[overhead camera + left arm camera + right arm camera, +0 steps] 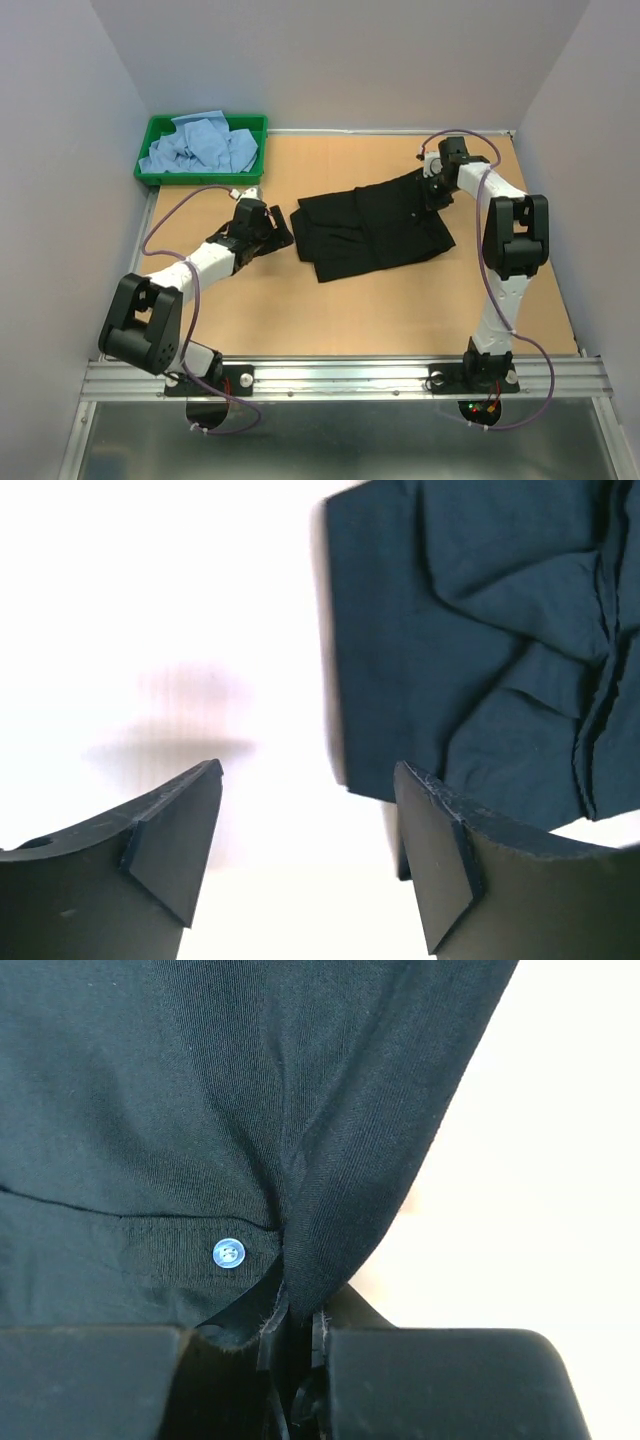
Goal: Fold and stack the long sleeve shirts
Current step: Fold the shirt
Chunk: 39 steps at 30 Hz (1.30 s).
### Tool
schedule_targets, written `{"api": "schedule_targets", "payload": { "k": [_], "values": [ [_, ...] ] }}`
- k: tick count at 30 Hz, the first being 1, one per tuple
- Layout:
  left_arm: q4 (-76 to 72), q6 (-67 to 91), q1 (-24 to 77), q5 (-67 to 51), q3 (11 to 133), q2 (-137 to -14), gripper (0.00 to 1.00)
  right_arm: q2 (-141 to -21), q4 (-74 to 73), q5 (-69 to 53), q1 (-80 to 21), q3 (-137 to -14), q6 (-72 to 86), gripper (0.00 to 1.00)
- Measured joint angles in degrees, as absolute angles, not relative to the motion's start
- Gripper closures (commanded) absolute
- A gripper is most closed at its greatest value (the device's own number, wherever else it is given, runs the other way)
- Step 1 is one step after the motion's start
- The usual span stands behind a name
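1. The wooden table point(380, 320) carries everything, with the two arms fixed at its near edge.
2. The black shirt point(370, 230) lies partly folded near the middle of the table, more to the right side, with wrinkled layers on top of each other.
3. The green tray point(200, 180) stands at the far left corner, well apart from the black shirt.
4. The light blue shirts point(200, 145) lie crumpled inside this tray.
5. The left gripper point(283, 233) is low over the table, just beside the left edge of the black shirt point(450, 630). Its jaws stand wide apart and nothing is between them point(308, 770).
6. The right gripper point(432, 185) is at the far right corner of the black shirt. Its jaws are closed and pinch a fold of the black cloth point(295, 1330).
7. A small pale button point(228, 1254) sits on the cloth close to this pinch.
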<state>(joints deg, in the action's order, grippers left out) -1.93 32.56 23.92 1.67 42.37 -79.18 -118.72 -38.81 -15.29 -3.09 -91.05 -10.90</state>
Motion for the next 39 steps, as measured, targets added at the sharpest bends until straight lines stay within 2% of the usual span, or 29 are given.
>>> {"api": "schedule_targets", "payload": {
  "k": [8, 16, 23, 34, 37, 39],
  "values": [
    [-6.3, 37.1, 20.7, -8.4, 43.6, -90.4, 0.30, -118.5, -41.7, -4.5, -6.7, -93.1, -16.3, 0.99],
    [-9.5, 39.3, 20.8, -15.3, 48.2, -96.6, 0.38, -117.2, -42.4, 5.4, -10.3, -94.3, -19.4, 0.99],
    [-10.3, 40.4, 20.8, -17.0, 48.4, -98.1, 0.50, -114.9, -42.8, 9.3, -11.7, -95.2, -20.4, 0.99],
    [-12.2, 42.1, 22.5, -18.0, 49.1, -99.7, 0.50, -113.5, -43.1, 13.8, -15.3, -95.9, -21.3, 0.99],
    [-12.1, 42.5, 23.5, -17.6, 50.0, -100.4, 0.52, -113.5, -43.1, 14.5, -16.3, -95.9, -21.3, 0.99],
    [-11.9, 42.8, 23.9, -17.4, 51.2, -101.5, 0.58, -113.5, -43.1, 15.1, -16.9, -95.9, -21.3, 0.99]
  ]
}}
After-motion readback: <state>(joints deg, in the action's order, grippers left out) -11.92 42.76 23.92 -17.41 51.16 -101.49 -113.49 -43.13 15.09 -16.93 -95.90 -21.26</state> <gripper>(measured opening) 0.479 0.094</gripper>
